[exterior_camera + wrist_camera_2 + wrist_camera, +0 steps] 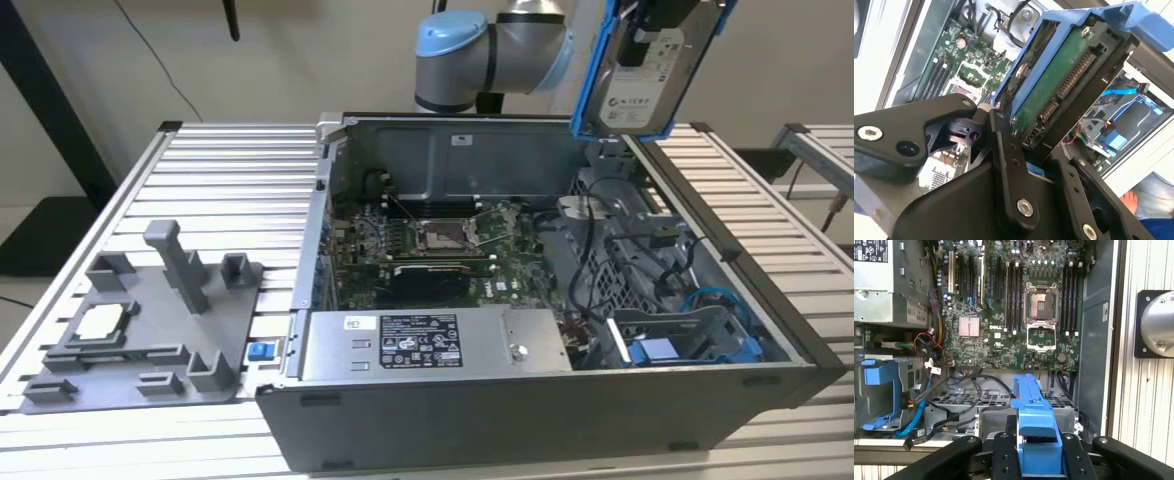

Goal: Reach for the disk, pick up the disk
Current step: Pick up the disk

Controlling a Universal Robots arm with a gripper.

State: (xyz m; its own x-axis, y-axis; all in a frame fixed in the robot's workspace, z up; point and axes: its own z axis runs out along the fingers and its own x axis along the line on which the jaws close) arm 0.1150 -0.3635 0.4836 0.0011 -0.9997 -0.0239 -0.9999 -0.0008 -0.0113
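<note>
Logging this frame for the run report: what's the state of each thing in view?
disk: held up on edge above the case, in its blue bracket.
gripper: shut on the disk.
case: on its side, panel off, open.
processor socket: cover flipped open, looks empty.
chip: lying flat in the grey holder beside the case.
</note>
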